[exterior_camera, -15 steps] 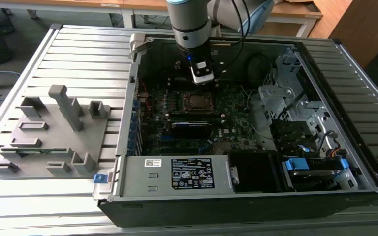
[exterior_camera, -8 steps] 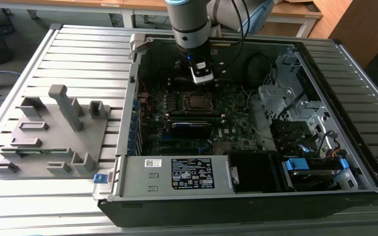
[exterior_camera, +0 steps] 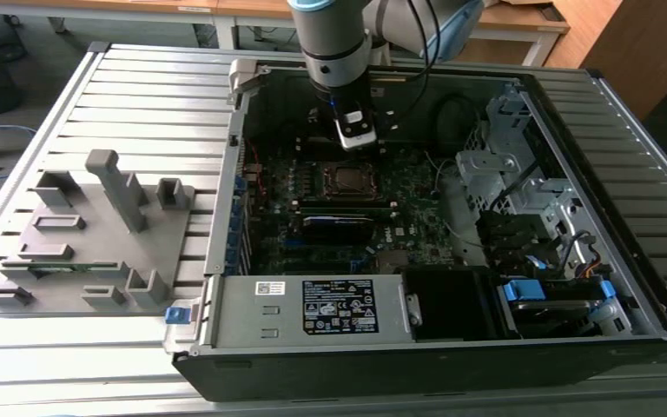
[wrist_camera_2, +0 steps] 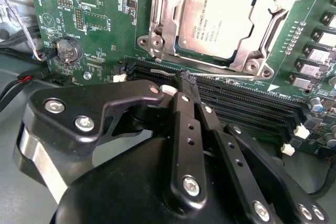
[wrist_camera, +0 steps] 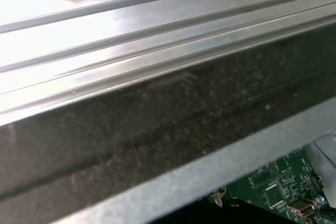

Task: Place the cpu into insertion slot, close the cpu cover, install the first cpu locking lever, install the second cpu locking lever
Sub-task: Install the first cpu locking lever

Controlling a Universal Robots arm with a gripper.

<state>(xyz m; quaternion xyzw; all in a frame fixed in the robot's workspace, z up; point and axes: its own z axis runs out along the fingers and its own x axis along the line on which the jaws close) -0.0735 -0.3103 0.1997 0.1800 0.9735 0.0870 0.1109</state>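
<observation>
Chip (wrist_camera_2: 218,20) sat in socket (wrist_camera_2: 220,24), silver cover frame (wrist_camera_2: 163,19) lying around it, one of each counted. Gripper (wrist_camera_2: 188,83) hung just beside socket, over long black memory slots (wrist_camera_2: 247,100), fingers pressed together, holding nothing. In exterior view, arm (exterior_camera: 333,52) reached down into open computer case (exterior_camera: 611,130), gripper (exterior_camera: 357,139) just above socket (exterior_camera: 346,178). Grey fixture tray (exterior_camera: 90,234) lay on slatted table (exterior_camera: 136,95), at exterior view's left.
</observation>
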